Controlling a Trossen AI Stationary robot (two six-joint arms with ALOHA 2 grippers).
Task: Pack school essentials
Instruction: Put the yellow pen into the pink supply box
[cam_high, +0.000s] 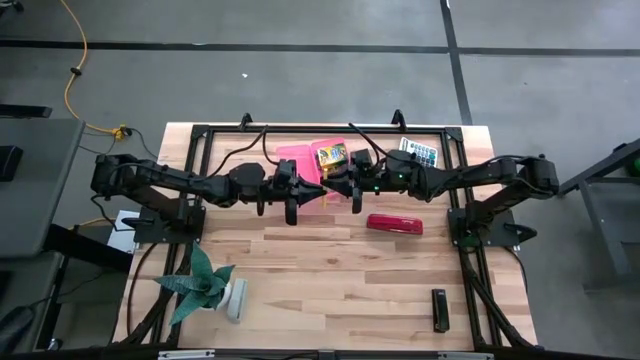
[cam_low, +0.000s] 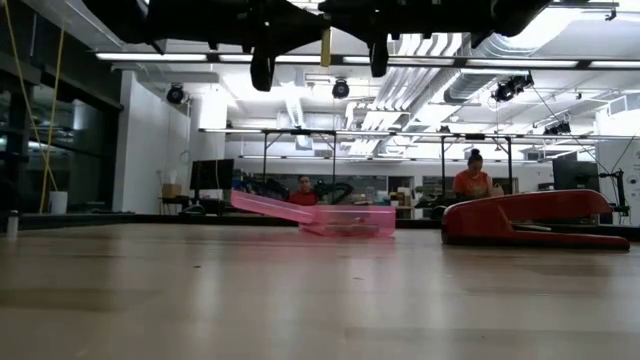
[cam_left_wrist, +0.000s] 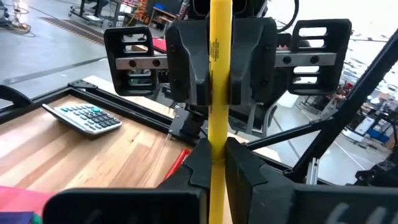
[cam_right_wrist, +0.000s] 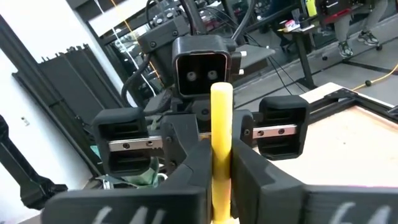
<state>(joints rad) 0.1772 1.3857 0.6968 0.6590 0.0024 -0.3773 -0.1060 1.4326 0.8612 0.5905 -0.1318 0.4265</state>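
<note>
A yellow pencil (cam_left_wrist: 219, 124) stands upright in the air between my two grippers, which meet tip to tip over the table's far middle. My left gripper (cam_high: 318, 189) (cam_left_wrist: 217, 155) and my right gripper (cam_high: 336, 187) (cam_right_wrist: 221, 162) are both shut on it. In the low view the pencil (cam_low: 326, 47) hangs just under the arms. Below them an open pink box (cam_high: 300, 165) (cam_low: 350, 220) rests on the table, its lid folded out. The yellow-green crayon box (cam_high: 330, 153) lies inside it. Other stationery is in view. My left gripper pinches the pencil's shaft (cam_left_wrist: 219, 163) between its two fingers, coming level from the table's left, fingers across the pencil. The pencil is upright and lifted clear of the table. My right gripper pinches the same pencil's shaft (cam_right_wrist: 221, 146) between its two fingers, coming level from the table's right and facing the left gripper. Its fingers (cam_left_wrist: 186, 68) lie across the upright pencil.
A calculator (cam_high: 421, 153) lies at the far right. A red stapler (cam_high: 394, 223) (cam_low: 540, 218) sits right of centre, and a small black piece (cam_high: 439, 308) lies near the right front edge. A green spiky plant (cam_high: 200, 285) stands front left. People sit in the room behind.
</note>
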